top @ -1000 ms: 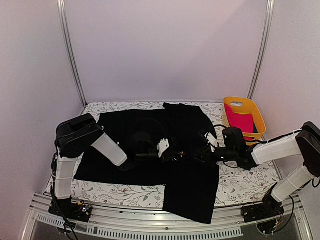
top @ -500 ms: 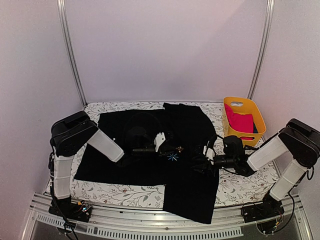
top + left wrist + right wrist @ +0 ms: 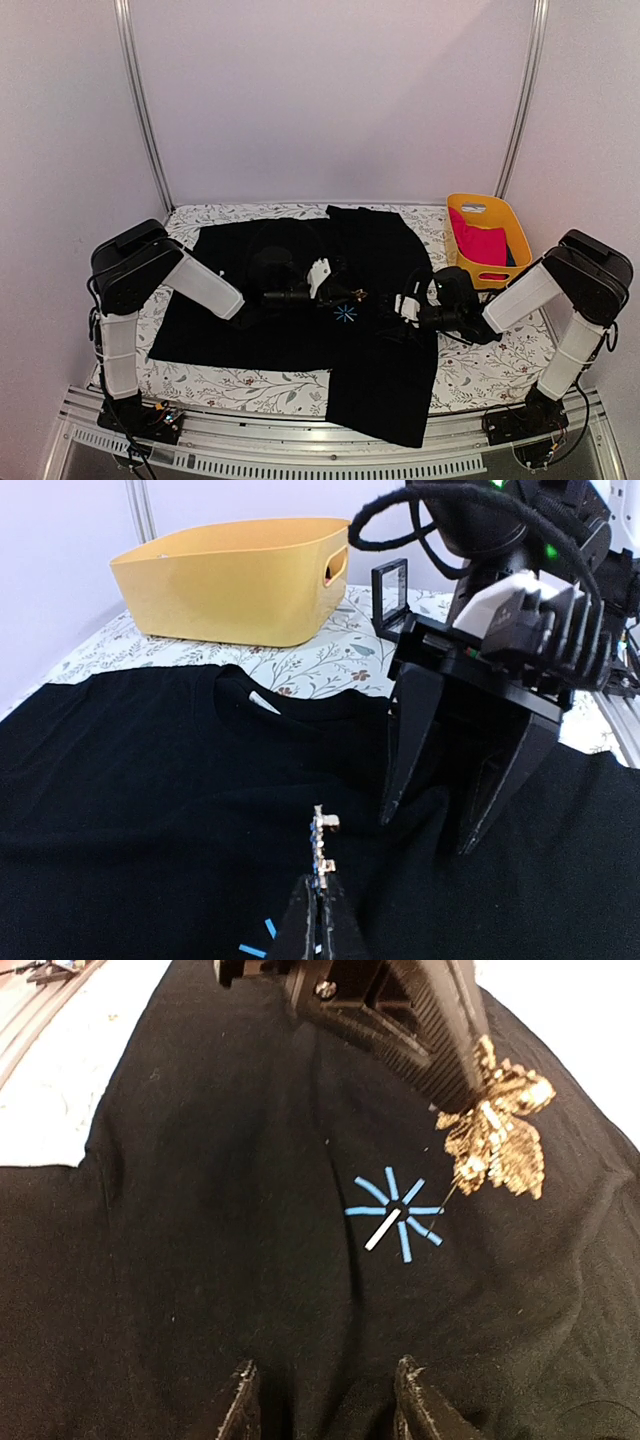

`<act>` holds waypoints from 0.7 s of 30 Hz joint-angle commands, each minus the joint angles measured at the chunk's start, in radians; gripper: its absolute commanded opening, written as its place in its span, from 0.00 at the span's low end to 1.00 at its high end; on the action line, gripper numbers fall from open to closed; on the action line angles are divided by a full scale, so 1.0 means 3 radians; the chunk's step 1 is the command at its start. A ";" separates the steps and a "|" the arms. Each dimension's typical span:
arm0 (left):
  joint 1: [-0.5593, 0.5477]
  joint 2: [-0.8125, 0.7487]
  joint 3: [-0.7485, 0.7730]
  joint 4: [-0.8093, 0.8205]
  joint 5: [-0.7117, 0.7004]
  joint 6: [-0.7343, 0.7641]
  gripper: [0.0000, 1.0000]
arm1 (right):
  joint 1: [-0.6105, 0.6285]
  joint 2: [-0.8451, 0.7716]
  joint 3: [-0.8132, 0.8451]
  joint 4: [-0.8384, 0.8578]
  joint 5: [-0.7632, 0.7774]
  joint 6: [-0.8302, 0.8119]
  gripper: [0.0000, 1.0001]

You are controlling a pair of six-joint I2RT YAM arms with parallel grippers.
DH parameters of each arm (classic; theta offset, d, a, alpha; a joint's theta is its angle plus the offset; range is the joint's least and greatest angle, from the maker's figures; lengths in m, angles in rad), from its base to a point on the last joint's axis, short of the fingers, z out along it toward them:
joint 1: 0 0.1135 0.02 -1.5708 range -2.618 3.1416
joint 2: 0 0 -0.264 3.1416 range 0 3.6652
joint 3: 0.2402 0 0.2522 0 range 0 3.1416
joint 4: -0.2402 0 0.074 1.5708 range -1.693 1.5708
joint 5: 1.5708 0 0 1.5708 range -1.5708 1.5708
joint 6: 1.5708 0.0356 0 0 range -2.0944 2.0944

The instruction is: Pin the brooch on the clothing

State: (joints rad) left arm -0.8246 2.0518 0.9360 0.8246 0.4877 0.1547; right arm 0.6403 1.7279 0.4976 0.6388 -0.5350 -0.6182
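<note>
The left end effector (image 3: 320,928) is pinched fully closed on the lower edge of the brooch (image 3: 322,845), holding the small golden ornament upright above the shirt (image 3: 150,780). From the right wrist camera the brooch (image 3: 495,1135) hangs at the tip of the left end effector (image 3: 465,1075), just beside the light-blue asterisk print (image 3: 395,1210). Its thin pin slants down toward the print, and I cannot tell whether it touches the cloth.

The right end effector (image 3: 425,830) faces it from close by, its fingers (image 3: 240,1405) moderately apart. Their tips are lowered to the black fabric near the print, with only shirt between them.

From above, both end effectors meet over the chest of the shirt (image 3: 290,335), around the middle of the bench (image 3: 480,365). The shirt spreads across most of the floral cover, and one part hangs over the near edge. A yellow basket (image 3: 478,203) sits at the far right corner with a pink garment (image 3: 482,243) inside. A small black square frame (image 3: 392,585) stands near the basket.
</note>
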 commanded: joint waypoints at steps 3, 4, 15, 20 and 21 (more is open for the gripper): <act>-0.0013 -0.0084 0.0026 -0.0124 0.0049 -0.0240 0.00 | 0.0017 0.0161 0.0113 -0.0157 0.0079 -0.0127 0.34; -0.0015 -0.0084 0.0043 -0.0177 0.0040 -0.0296 0.00 | 0.0023 0.0178 0.0115 -0.0160 0.0093 -0.0136 0.30; 0.0150 0.0097 0.0336 -0.0348 0.0720 -0.1507 0.00 | 0.0048 0.0042 0.0052 -0.0144 0.0105 -0.0209 0.00; 0.0172 0.0212 0.0424 -0.0454 0.0906 -0.1769 0.00 | 0.0064 -0.0073 -0.0024 -0.0015 0.0113 -0.0219 0.00; 0.0187 0.0255 0.0468 -0.0502 0.0916 -0.1817 0.00 | 0.0064 -0.0102 -0.0043 0.0008 0.0112 -0.0232 0.00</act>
State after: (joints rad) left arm -0.7879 2.0785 1.0412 0.7197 0.6903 -0.2821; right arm 0.6502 1.7451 0.5125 0.6025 -0.5030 -0.6735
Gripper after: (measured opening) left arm 0.006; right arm 0.017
